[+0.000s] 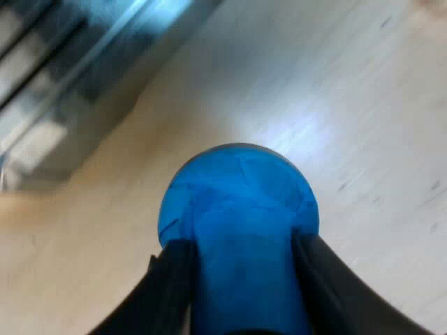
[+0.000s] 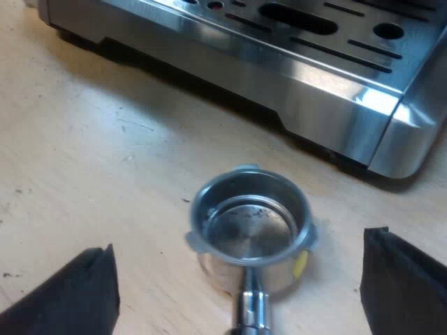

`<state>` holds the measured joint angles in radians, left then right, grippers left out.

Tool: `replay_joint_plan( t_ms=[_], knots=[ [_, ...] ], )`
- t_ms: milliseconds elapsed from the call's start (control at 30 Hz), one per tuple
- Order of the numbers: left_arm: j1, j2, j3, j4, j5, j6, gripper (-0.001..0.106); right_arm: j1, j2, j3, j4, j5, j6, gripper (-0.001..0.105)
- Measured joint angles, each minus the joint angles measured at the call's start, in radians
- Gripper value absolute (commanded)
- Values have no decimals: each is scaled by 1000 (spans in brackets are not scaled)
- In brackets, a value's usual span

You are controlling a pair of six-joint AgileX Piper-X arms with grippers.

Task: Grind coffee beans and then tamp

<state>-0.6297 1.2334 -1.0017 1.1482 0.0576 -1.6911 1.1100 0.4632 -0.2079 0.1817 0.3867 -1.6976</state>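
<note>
Our left end effector (image 1: 241,279) clamps the blue tamper (image 1: 237,202); our right end effector (image 2: 239,279) stands wide open astride the metal holder (image 2: 251,223). Its basket looks empty: we advise gripping the handle (image 2: 251,313) squarely for grinding.

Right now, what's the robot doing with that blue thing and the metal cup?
The left gripper is shut on the blue tamper, holding it over the table. The right gripper hangs open over the holder, which lies on the table by the machine's front. The holder's basket looks almost empty, just a few specks, so grinding seems not yet done.
</note>
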Motion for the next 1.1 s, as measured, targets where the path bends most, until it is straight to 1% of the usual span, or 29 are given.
replay_joint_plan(
  t_ms=[67, 200, 267, 300, 367, 400, 467, 500, 567, 600, 667, 833, 900, 933, 967, 1000, 1033, 1067, 1100],
  knots=[
    [44, -15, 59, -20, 0, 0, 0, 0, 0, 0, -7, -3, 0, 72],
    [113, -21, 125, -65, 0, 0, 0, 0, 0, 0, -8, -3, 0, 72],
    [155, -21, 158, -106, 0, 0, 0, 0, 0, 0, -8, -3, 0, 72],
    [159, -21, 162, -109, 0, 0, 0, 0, 0, 0, -8, -3, 0, 72],
    [194, -24, 203, -159, 4, 0, 0, 0, 0, 0, -9, -3, 0, 72],
    [202, -23, 211, -171, 4, 0, 0, 0, 0, 0, -9, -3, 0, 72],
    [230, -23, 256, -215, 14, 0, 0, 0, 0, 0, -9, -3, 0, 72],
    [236, -23, 266, -228, 23, 0, 0, 0, 0, 0, -9, -3, 0, 72],
    [253, -23, 301, -277, 65, -1, 0, 0, 0, 0, -9, -3, 0, 72],
    [255, -23, 310, -286, 72, -1, 0, 0, 0, 0, -9, -3, 0, 72],
    [257, -23, 338, -334, 76, -1, 0, 0, 0, 0, -9, -3, 0, 72],
    [257, -23, 349, -385, 76, -1, 0, 0, 0, 0, -9, -3, 0, 72],
    [257, -18, 349, -392, 61, -1, 4, 0, 0, 0, -9, -3, 0, 72],
    [257, -6, 349, -392, 54, -1, 11, 0, 0, 0, -9, -3, 0, 72],
    [257, 9, 349, -392, 49, -1, 21, 0, 0, 0, -9, -3, 0, 72],
    [257, 19, 349, -392, 46, -1, 24, 0, 0, 0, -9, -3, 0, 72],
    [257, 39, 349, -392, 44, -1, 31, 0, 0, 0, -11, -3, 0, 72],
    [257, 63, 349, -386, 44, -1, 33, 0, 0, 0, -10, -3, 0, 72],
    [257, 75, 349, -383, 41, -1, 37, 0, 0, 0, -10, -3, 0, 72]
  ],
)
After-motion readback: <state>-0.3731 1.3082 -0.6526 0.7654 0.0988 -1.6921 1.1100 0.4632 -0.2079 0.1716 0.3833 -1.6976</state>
